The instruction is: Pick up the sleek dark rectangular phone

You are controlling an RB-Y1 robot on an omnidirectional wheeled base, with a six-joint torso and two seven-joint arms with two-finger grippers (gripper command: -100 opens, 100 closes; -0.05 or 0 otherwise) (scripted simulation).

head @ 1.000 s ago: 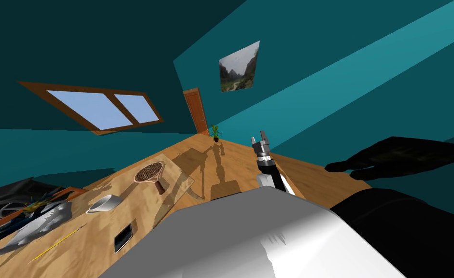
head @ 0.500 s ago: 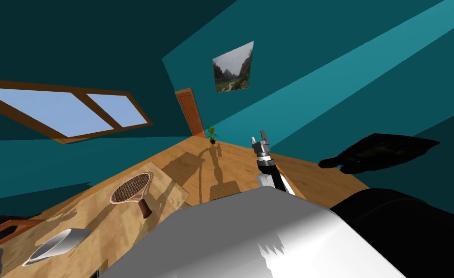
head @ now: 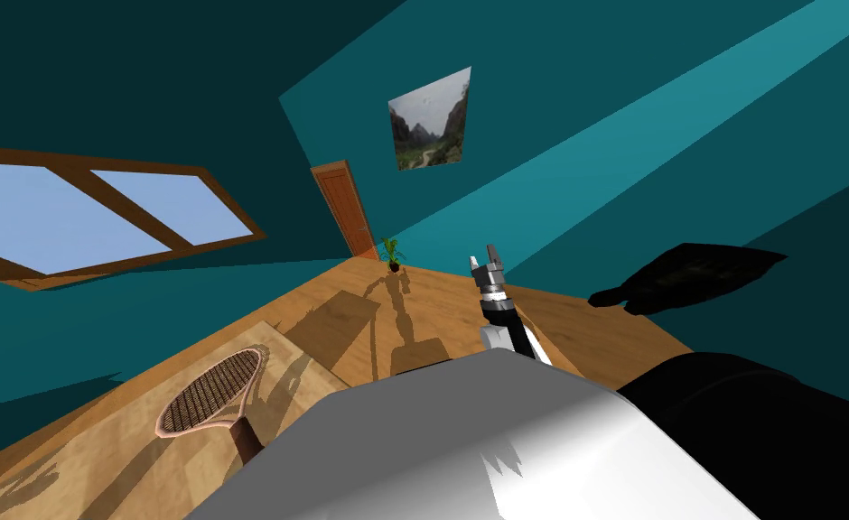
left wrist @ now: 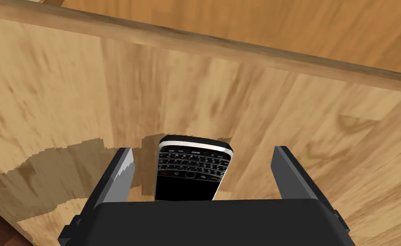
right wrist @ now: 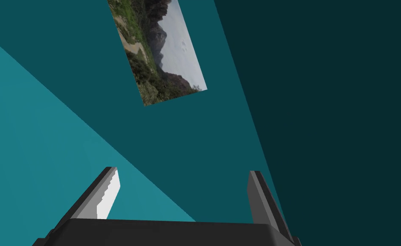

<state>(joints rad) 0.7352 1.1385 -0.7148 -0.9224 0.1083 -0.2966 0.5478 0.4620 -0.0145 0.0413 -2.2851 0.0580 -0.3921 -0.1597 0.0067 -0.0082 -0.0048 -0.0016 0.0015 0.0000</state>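
A dark rectangular phone [left wrist: 193, 171] with a small keyboard and a pale top rim lies flat on a light wooden tabletop [left wrist: 67, 94]. My left gripper [left wrist: 203, 149] is open just above it. The phone sits between the two fingers, nearer one of them, and neither finger touches it. The gripper's body hides the phone's lower end. My right gripper [head: 489, 262] is held up in front of my chest, pointing at the teal wall; its fingers [right wrist: 110, 188] stand open with nothing between them.
A brown racket [head: 210, 402] lies on the light wooden table [head: 97, 451] at my left. The table's edge [left wrist: 238, 47] runs just past the phone. A door [head: 341, 208], a small potted plant [head: 393, 253] and a dark bulky shape [head: 685, 275] stand further off.
My head view has swung, sliding the table towards the lower left: the cup, the grey clutter and the phone have left it, and the racket is lower. The right arm keeps its pose.
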